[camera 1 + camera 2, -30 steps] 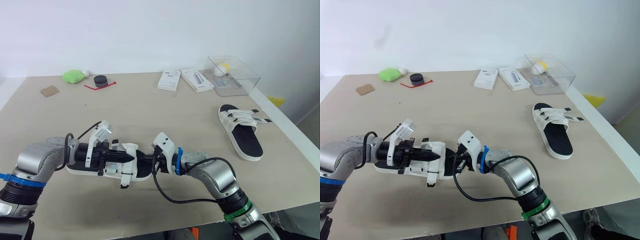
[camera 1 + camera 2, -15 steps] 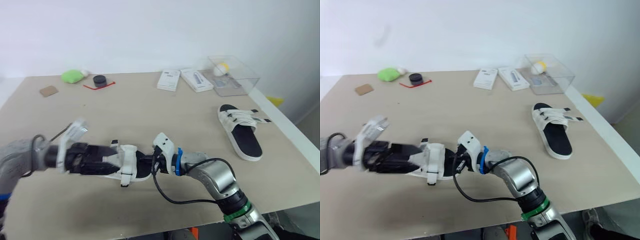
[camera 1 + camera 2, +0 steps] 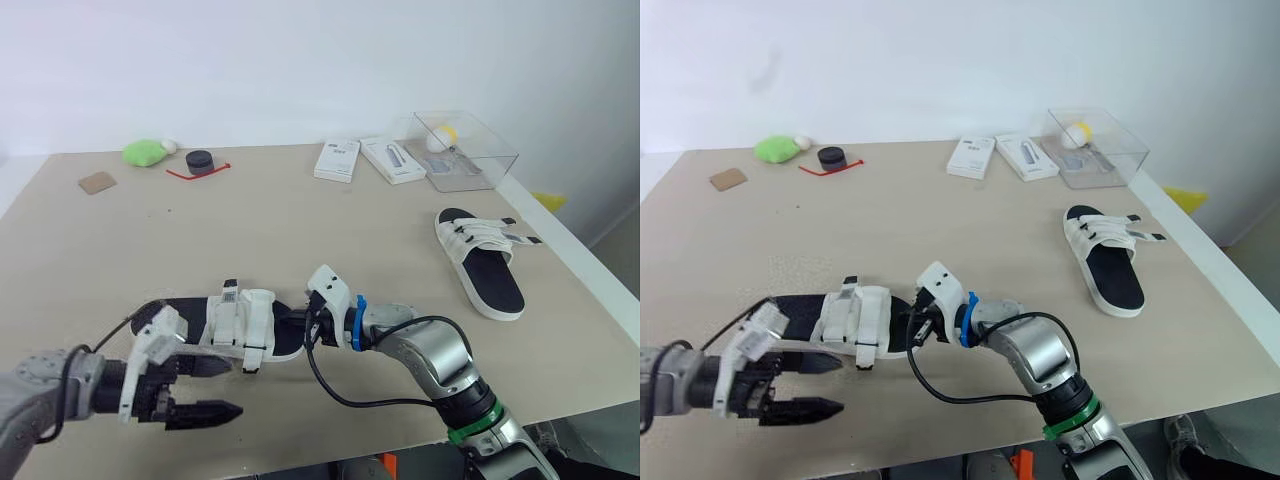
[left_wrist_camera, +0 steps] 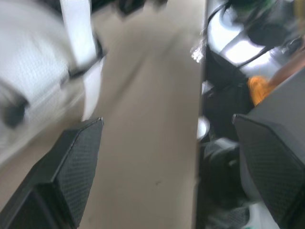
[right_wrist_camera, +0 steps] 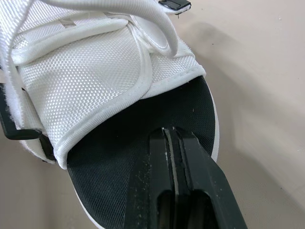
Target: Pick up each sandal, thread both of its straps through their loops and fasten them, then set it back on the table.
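Right pincer (image 5: 170, 138): pressed together, tips rested on near sandal's (image 3: 240, 322) right-end footbed.
Left pincer (image 3: 212, 389): spread, empty, just robot-side of its left end.
Sandal axis: lay crosswise on counter (image 3: 300, 220).

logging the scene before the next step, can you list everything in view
table: 1, beige, under everything
near sandal: 1, white straps on black footbed, front of the table
far sandal: 1, white and black, right side of the table
clear box: 1, see-through, far right corner, with a yellow thing inside
white boxes: 2, white, far side, left of the clear box
green lump: 1, green, far left
black disc: 1, black, right of the green lump
red cord: 1, red, by the black disc
brown square: 1, brown, far left edge
left gripper: 1, black fingers, open, just in front of the near sandal
right gripper: 1, black fingers, shut, tips over the near sandal's footbed
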